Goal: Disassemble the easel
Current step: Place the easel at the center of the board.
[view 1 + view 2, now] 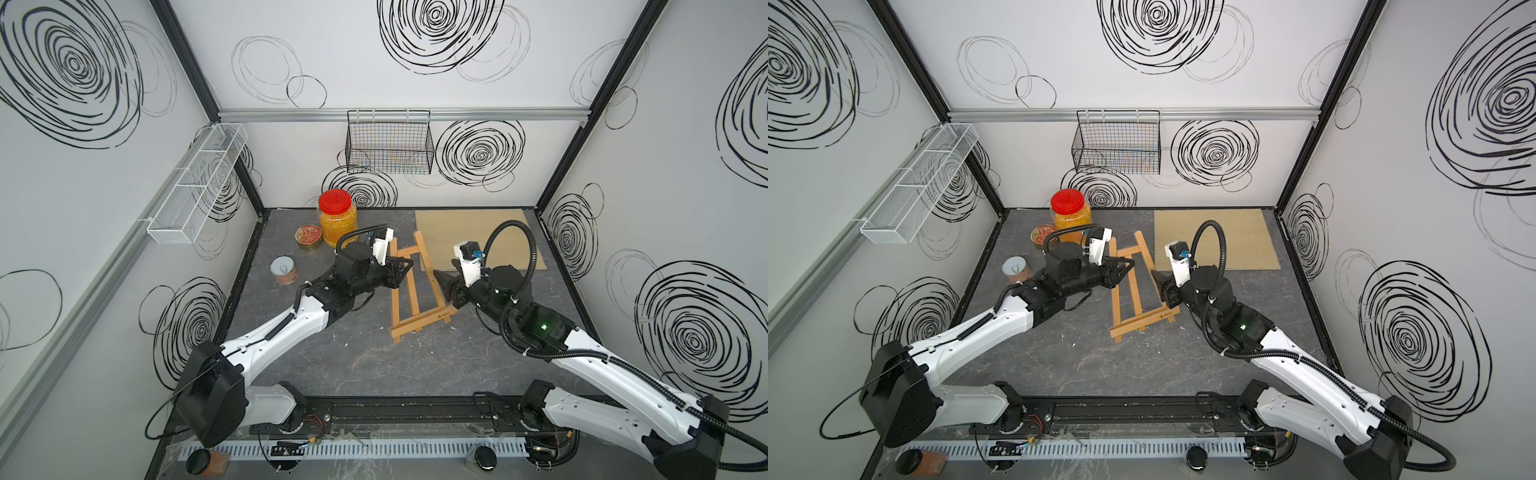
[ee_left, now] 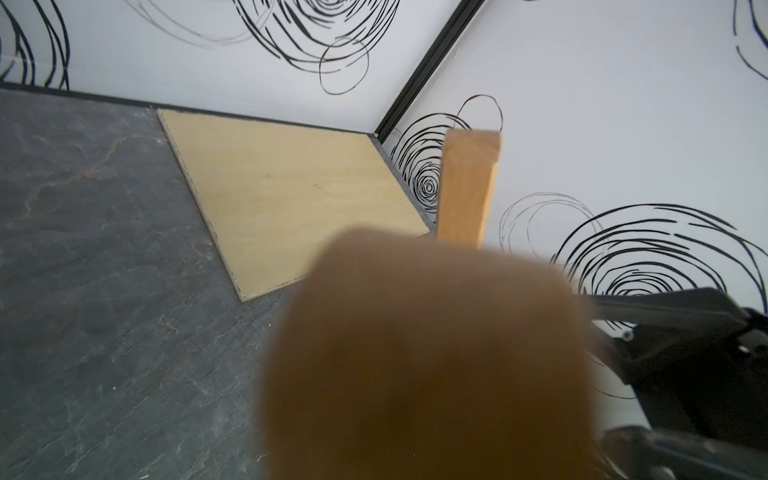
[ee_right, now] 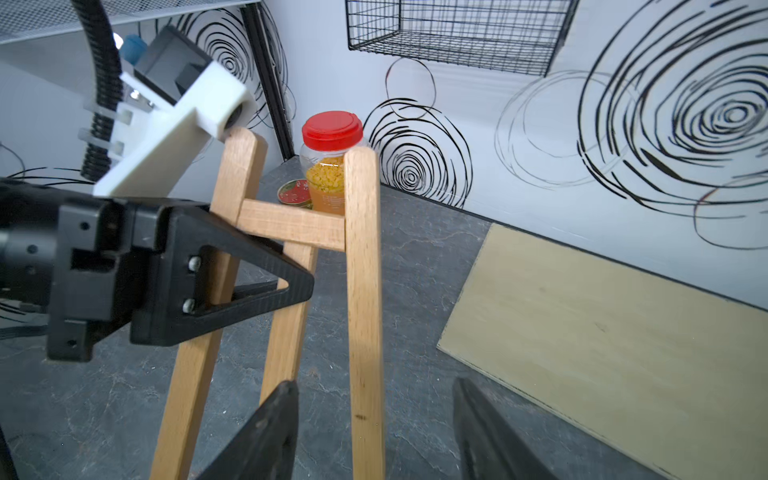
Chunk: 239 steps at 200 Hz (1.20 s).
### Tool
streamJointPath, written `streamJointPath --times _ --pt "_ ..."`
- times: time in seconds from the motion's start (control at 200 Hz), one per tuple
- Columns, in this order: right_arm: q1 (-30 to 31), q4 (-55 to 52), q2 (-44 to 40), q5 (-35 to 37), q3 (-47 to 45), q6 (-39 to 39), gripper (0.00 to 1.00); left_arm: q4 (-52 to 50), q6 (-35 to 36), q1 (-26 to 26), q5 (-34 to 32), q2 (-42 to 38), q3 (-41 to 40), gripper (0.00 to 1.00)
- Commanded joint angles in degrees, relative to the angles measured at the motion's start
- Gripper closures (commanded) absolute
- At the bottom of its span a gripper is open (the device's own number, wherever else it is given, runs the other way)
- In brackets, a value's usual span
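Left pincer: clamped on one outer leg of the easel, just under the crossbar.
Right pincer: jaws parted to either side of the opposite outer leg, with a gap on each side; it grips nothing.
Easel: tilted over the dark tabletop, between the two pincers.
Plywood board: lying flat beyond the right pincer.
Red-lidded jar: behind the left pincer, apart from it.

honey-brown easel, red-lid jar, white walls w/ blk swirls.
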Motion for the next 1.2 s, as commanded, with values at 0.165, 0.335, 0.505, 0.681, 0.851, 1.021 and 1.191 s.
streamJointPath --times 0.165,0.335,0.505,0.681,0.851,1.021,1.191 --pt "-4.46 -8.63 -3.81 6.23 -1.12 10.3 0.36 1.33 -2.27 0.59 9.46 9.18 4.39 1.0" --pt "-12.18 -11.03 -4.16 -1.54 -3.49 15.34 0.35 1.53 -2.98 -0.97 14.29 14.99 5.75 1.0" --pt "-15.07 -10.69 -4.52 -4.55 -5.86 17.2 0.35 6.2 -6.2 -1.51 18.86 19.41 4.51 1.0" --pt "-16.16 -11.6 -3.39 -6.81 -6.74 17.92 0.35 7.42 -7.09 -1.65 19.38 22.71 3.55 1.0" --pt "-16.56 -11.75 -2.89 -8.29 -7.7 18.97 0.34 9.91 -8.68 -0.91 18.91 25.2 1.88 1.0" --pt "-16.68 -11.7 -2.79 -8.95 -8.59 19.5 0.34 10.15 -8.74 -0.37 19.83 27.84 1.93 1.0" --pt "-16.85 -11.73 -2.16 -9.54 -8.9 19.73 0.34 10.67 -8.66 0.28 20.19 30.12 1.68 1.0"
